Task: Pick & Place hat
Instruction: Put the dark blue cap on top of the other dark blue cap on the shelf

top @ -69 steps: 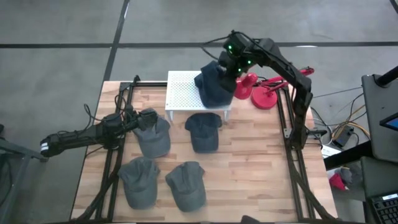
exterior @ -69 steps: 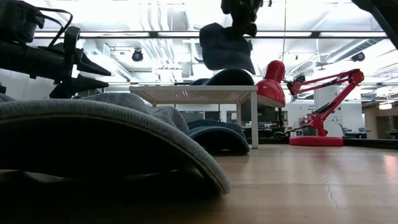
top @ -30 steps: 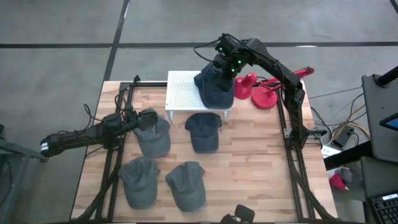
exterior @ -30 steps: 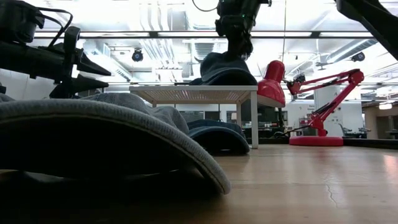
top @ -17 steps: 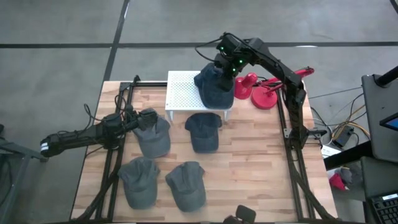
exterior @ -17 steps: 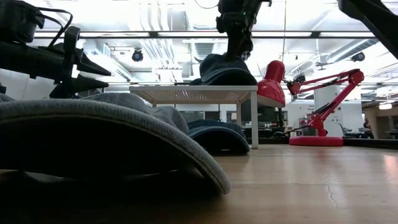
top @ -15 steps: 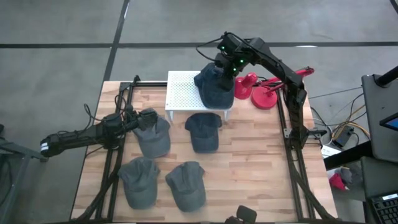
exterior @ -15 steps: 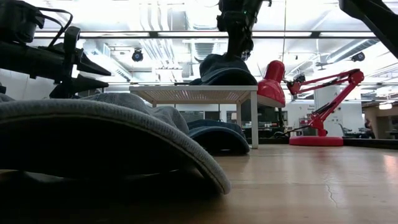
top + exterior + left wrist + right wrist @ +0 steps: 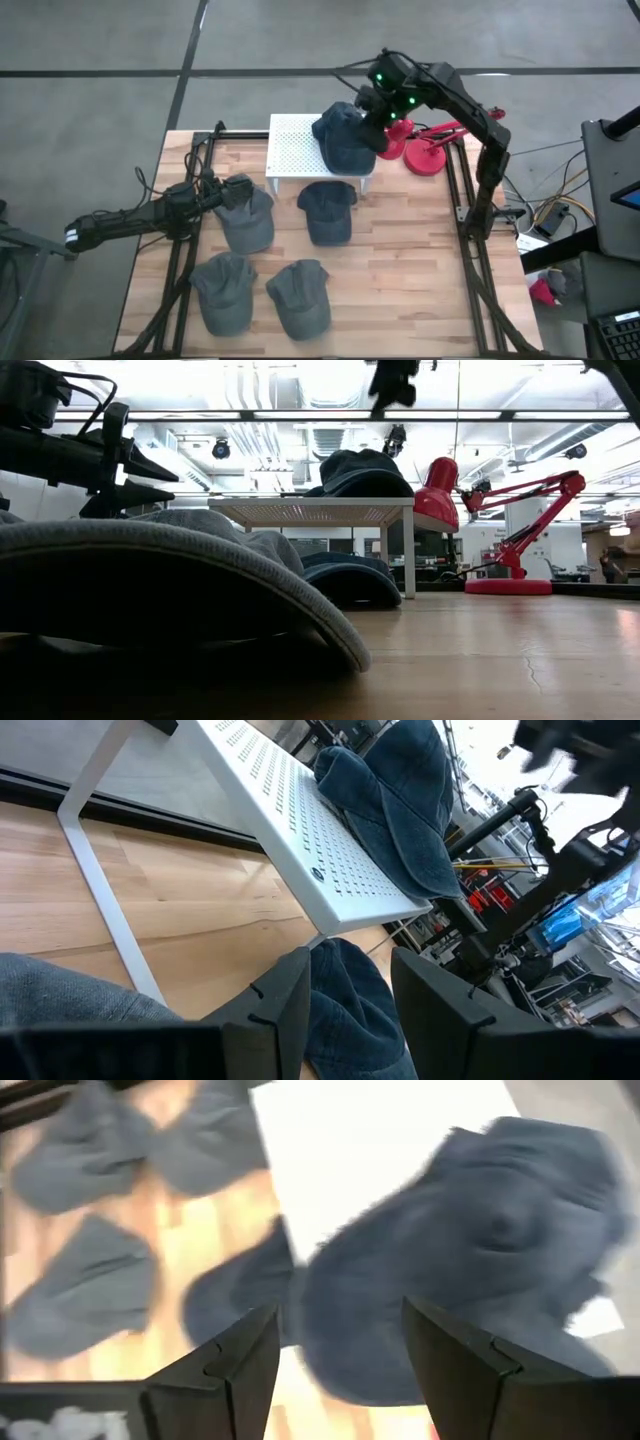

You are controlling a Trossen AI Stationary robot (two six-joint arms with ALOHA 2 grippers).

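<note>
A dark blue hat (image 9: 345,140) lies on the right part of a white perforated rack (image 9: 295,145) at the table's far edge; the low view shows the hat (image 9: 360,470) resting there crown up. My right gripper (image 9: 378,103) hangs open above the hat's far right side, clear of it, and in its wrist view the hat (image 9: 480,1270) shows below the spread fingers (image 9: 240,1370). My left gripper (image 9: 345,990) waits open and low at the table's left, beside a grey hat (image 9: 245,212).
A second dark hat (image 9: 327,212) lies on the table just in front of the rack. Two more grey hats (image 9: 225,290) (image 9: 300,297) lie near the front edge. A red desk lamp (image 9: 420,150) stands at the far right, close to my right arm.
My right gripper has let go of the dark blue hat, risen off it and drawn back toward the table's right edge. The hat stays on the rack where it was set down.
</note>
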